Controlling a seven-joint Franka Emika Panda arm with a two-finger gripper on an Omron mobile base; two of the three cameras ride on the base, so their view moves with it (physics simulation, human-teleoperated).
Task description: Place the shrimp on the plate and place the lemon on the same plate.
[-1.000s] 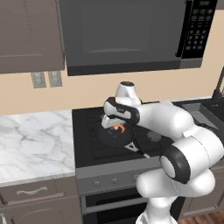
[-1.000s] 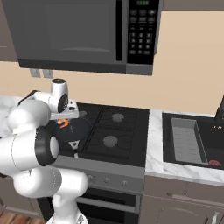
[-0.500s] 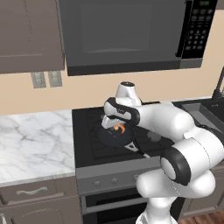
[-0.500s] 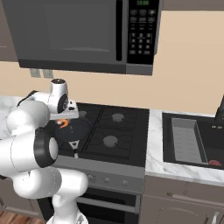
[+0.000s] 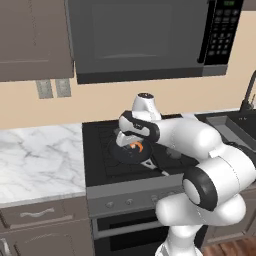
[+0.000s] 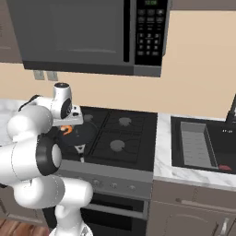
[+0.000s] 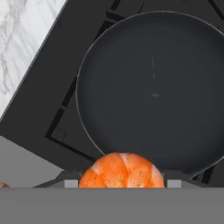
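The black frying pan [image 7: 153, 87] sits on the stove [image 5: 100, 155] with nothing in it. Above its rim, the end effector [image 5: 134, 145] is closed partway on the shrimp [image 7: 122, 171], held clear of the pan.

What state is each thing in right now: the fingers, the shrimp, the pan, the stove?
Fingers: shut on the shrimp.
Shrimp: held between the fingers, lifted above the pan, not resting on anything.
Pan: empty, sitting flat on the stove's front left burner, handle towards the front edge.
Stove: no flame seen, burners bare apart from the pan.
Sink: a rack inside, a small red item at its front.
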